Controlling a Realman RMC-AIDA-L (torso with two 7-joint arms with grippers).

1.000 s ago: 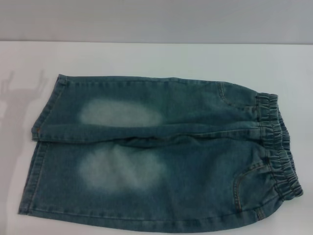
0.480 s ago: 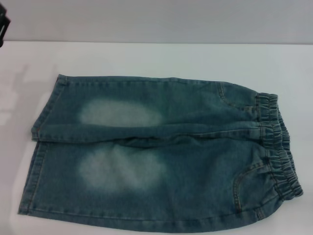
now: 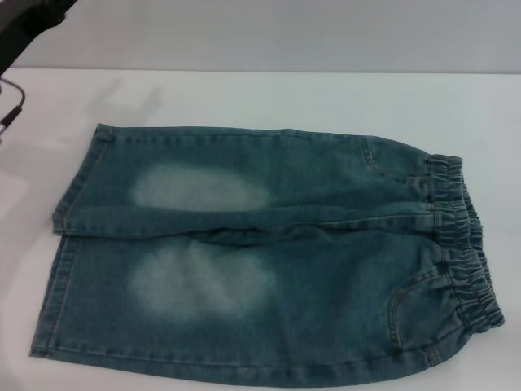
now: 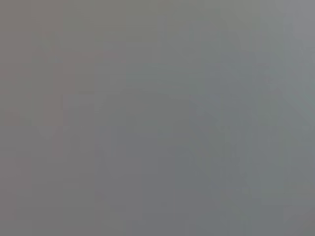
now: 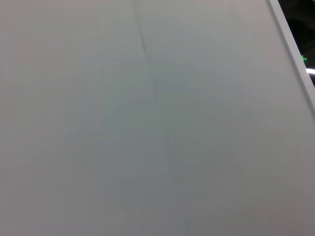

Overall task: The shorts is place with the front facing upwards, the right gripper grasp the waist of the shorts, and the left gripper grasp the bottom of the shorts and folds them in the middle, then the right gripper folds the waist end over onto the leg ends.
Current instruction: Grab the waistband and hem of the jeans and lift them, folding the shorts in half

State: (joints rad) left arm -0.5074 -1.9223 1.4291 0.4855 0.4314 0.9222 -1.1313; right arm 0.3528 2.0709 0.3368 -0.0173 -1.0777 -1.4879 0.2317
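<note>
We see the shorts (image 3: pixel 260 252) spread flat on the white table (image 3: pixel 244 94), front up, waistband (image 3: pixel 460 252) right. Left arm (image 3: pixel 28 20) beyond the hems (image 3: pixel 61 244); fingers unseen, can't tell.

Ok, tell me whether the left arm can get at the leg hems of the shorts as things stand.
Probably yes. The left arm sits at the table's far left corner, and the leg hems lie flat on that same side of the shorts with nothing on or around them.

Soft, even light on the table (image 3: pixel 269 94) — faint shadows far left; left wrist view featureless.
</note>
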